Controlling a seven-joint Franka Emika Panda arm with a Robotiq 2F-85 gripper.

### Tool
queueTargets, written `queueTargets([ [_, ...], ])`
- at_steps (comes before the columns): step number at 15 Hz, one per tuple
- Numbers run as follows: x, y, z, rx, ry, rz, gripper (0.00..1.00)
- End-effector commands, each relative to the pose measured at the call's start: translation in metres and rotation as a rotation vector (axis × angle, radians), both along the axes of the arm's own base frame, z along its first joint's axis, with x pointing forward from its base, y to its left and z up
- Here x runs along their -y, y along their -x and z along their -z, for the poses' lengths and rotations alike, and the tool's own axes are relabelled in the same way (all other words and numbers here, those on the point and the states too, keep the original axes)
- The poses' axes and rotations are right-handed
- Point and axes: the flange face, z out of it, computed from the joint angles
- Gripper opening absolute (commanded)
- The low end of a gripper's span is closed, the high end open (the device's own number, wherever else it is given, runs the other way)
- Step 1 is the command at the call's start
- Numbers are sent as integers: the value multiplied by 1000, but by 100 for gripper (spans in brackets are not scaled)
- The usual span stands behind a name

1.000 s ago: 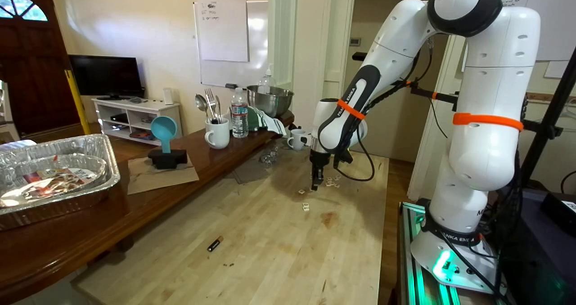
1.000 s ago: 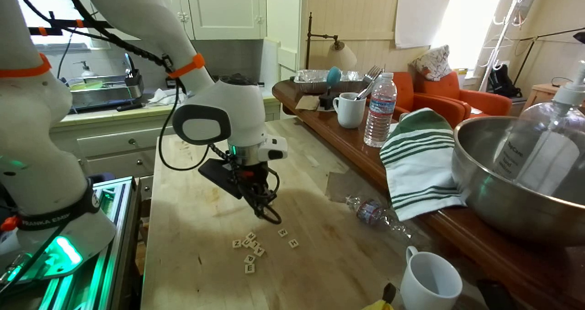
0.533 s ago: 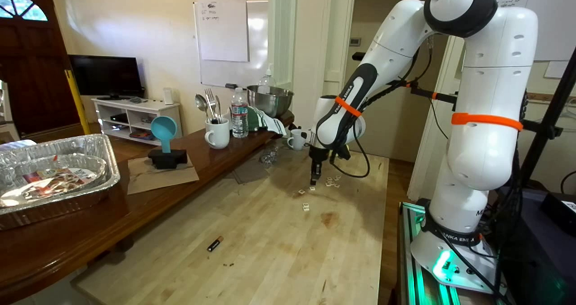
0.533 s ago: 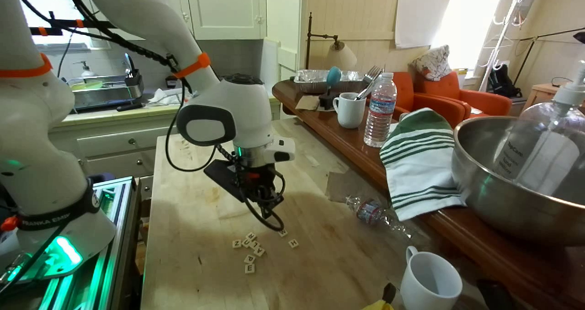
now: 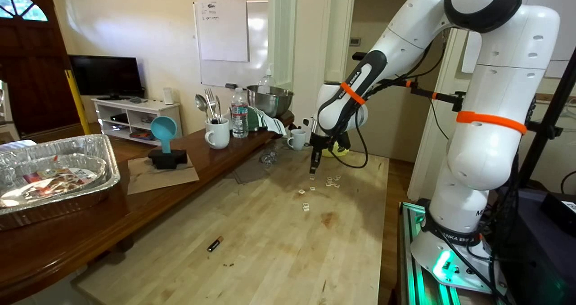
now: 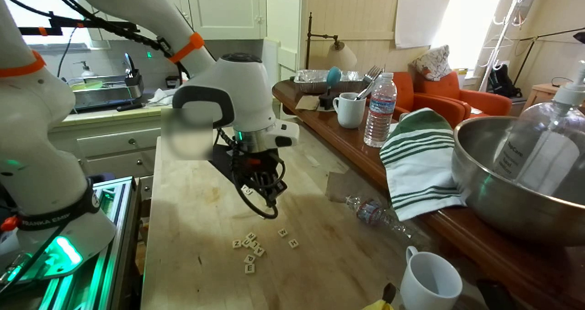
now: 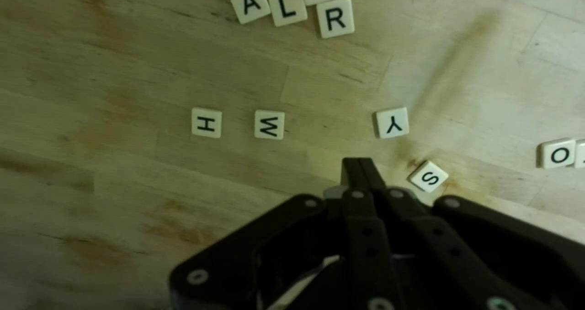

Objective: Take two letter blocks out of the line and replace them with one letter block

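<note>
Line [image 6: 283,232], as I judge it, is the short row across the middle of my wrist view: H block [image 7: 206,122], W block [image 7: 269,124] (perhaps an M on its side), then, past a wider gap, Y block [image 7: 392,122]. All three lie flat on the worktop [image 7: 137,173], apart from one another. S block [image 7: 429,177] sits near the Y, turned askew and off the row. Toward the right edge, well away, O block [image 7: 557,153] touches a cut-off block [image 7: 581,154] whose letter I can't read.

Judging from that gap, I'd say the taking-out may be done, and the S or the O pair could be what came away; which two they were, I can't tell. The single replacement looks to be what is left, as no block stands between W and Y. If the gap means nothing, the removal is left too.

My gripper [image 7: 358,163] is clenched, with nothing showing in its grasp, and hangs near the Y and S; how high over the worktop I can't tell. It would have to spread before I could pick anything.

Further out, R block [image 7: 336,17] belongs to a loose pile [image 6: 254,244] that I take for spares, so the replacement may come from there. Beyond it all, on the same worktop, are a white mug [image 6: 429,280] and a battery [image 5: 215,243].
</note>
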Motion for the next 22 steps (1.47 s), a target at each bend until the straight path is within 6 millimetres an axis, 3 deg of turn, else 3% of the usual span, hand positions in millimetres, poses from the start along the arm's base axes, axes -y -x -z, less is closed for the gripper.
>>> queueTargets([
  [1,18,8,-14,5,-20,139,0],
  [9,55,40,-19,-33,-93,488,0],
  [14,80,59,-16,-26,-72,471,0],
  [22,99,83,8,-83,-49,330,0],
])
